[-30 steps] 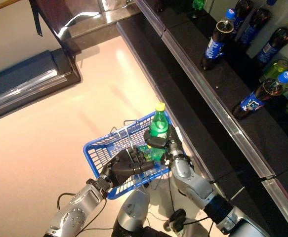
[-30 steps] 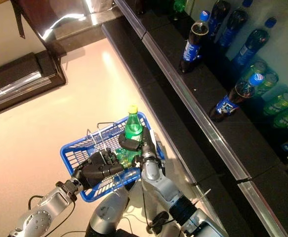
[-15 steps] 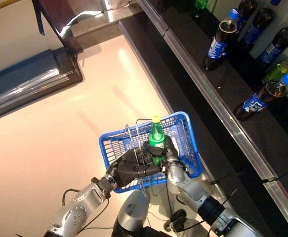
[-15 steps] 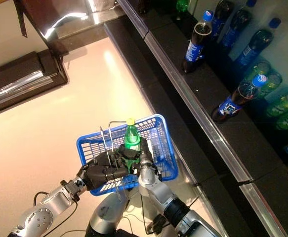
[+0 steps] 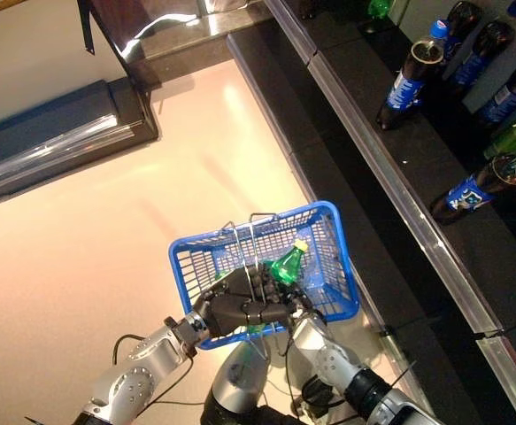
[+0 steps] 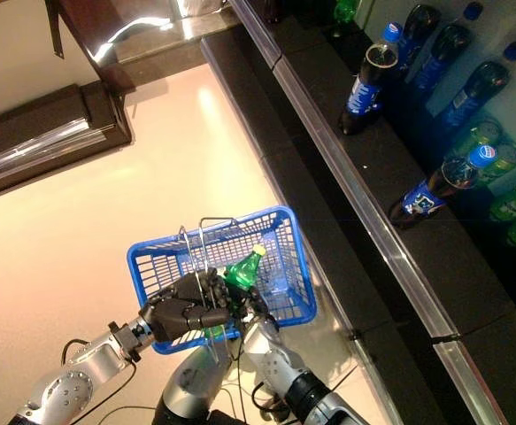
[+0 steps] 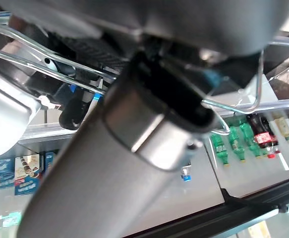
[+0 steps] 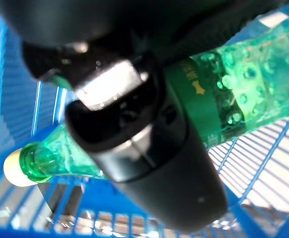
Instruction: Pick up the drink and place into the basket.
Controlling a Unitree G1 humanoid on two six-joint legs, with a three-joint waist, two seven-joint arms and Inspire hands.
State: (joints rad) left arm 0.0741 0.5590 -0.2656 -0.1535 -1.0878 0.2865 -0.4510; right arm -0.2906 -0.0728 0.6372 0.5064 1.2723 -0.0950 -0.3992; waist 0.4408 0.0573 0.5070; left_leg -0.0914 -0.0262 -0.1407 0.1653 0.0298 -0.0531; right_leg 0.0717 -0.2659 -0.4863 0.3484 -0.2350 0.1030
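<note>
The blue basket (image 5: 328,232) hangs in front of me off the floor. My left hand (image 5: 229,308) is shut on its thin wire handles (image 5: 254,232). A green drink bottle with a yellow cap (image 5: 285,262) lies tilted inside the basket, cap pointing up and away. My right hand (image 8: 134,119) is curled round the bottle's body (image 8: 233,99) inside the basket, mostly hidden behind my left hand in the eye views. The bottle also shows in the right eye view (image 6: 242,266).
A long dark shelf with a metal rail (image 5: 390,190) runs along the right, holding dark cola bottles (image 5: 408,80) and green drinks (image 6: 510,199). A dark cabinet base (image 5: 54,150) stands at the upper left. Pale floor (image 5: 107,230) lies between.
The bottle has gone from upright above the basket to tilted and lower inside it. My right hand has sunk with it behind my left hand. The camera has shifted slightly.
</note>
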